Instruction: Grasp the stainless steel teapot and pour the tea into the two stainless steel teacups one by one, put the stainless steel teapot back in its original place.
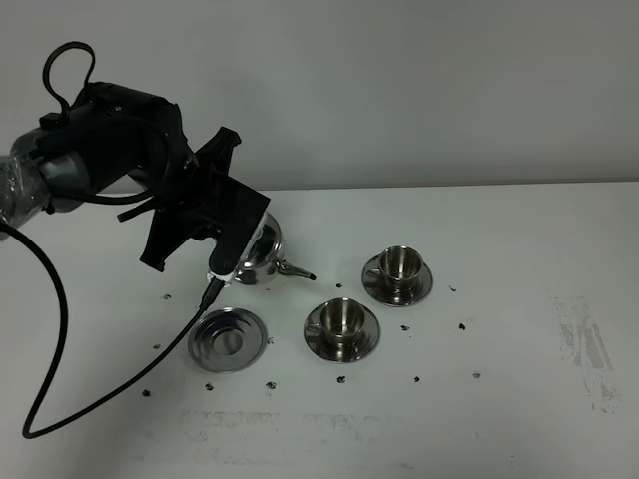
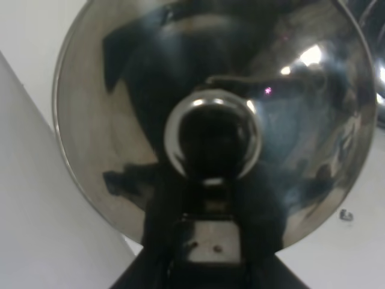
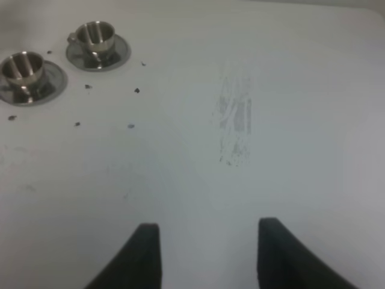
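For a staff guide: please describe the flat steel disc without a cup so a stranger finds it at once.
On the white table, look in front of the shiny steel teapot. There lies a flat round steel disc with concentric ridges. Unlike both steel saucers beside it, it carries no cup.

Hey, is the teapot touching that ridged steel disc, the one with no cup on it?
Apart. The exterior high view shows a strip of bare table between the teapot and the ridged disc. The pot does not overlap the disc's rim.
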